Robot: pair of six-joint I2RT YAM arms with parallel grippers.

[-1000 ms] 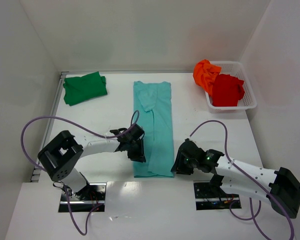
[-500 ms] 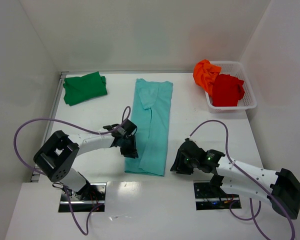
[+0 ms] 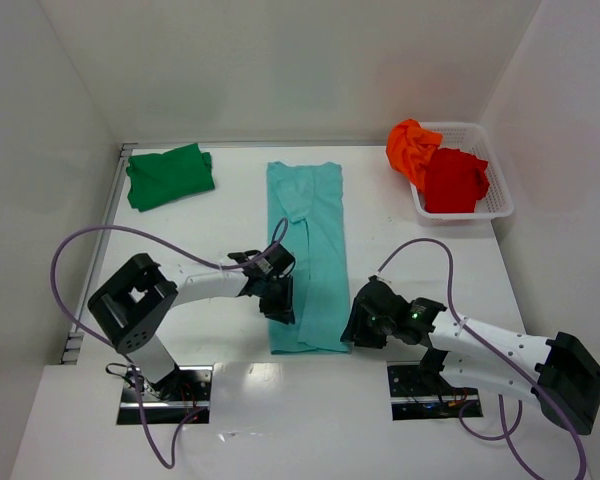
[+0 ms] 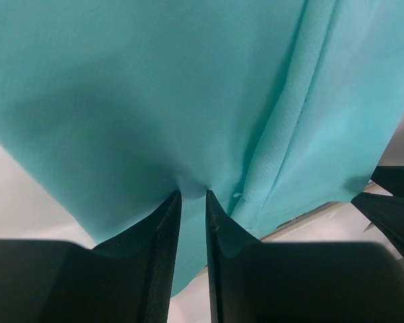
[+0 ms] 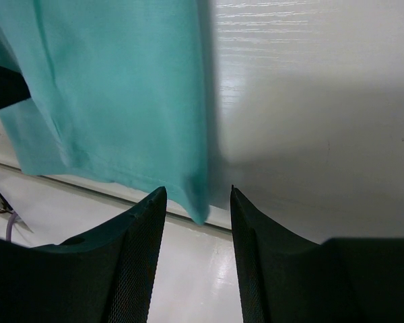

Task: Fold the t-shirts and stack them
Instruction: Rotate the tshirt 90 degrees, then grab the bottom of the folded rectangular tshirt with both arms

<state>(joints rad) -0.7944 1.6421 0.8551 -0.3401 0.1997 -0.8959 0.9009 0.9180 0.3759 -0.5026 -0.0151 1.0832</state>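
White laminate covers the desk [image 3: 210, 215], which is walled in by pale panels on three sides. Down its middle runs the light teal t-shirt [image 3: 315, 250], folded lengthwise into a long narrow strip. A sleeve is turned in near the strip's far end, and the hem stops short of the desk's near edge.

From the near edge, the left arm [image 3: 205, 285] reaches in to the strip's left side, and the right arm [image 3: 490, 350] lies low towards its right side.

At the far right corner stands the white plastic mesh basket [image 3: 495, 190]. The red t-shirt [image 3: 452, 180] is bunched inside it, and the bright orange t-shirt [image 3: 408, 148] is heaped over its left rim. The dark green t-shirt [image 3: 170, 175] lies folded at the far left corner, well apart from the others.

The left end effector [image 3: 280, 308] sits on the teal strip's left edge near the hem. In its wrist view the fingers are pressed nearly together [image 4: 193, 195], pinching the teal cloth [image 4: 155, 87], which puckers at the tips beside a stitched seam.

The right end effector [image 3: 355, 325] rests just beside the hem's right corner. Its wrist view shows the fingers spread [image 5: 196, 192], with the corner of the teal cloth [image 5: 114, 87] hanging between them and neither finger pressing it.

Purple cables [image 3: 80, 250] loop up from each arm above the desk.
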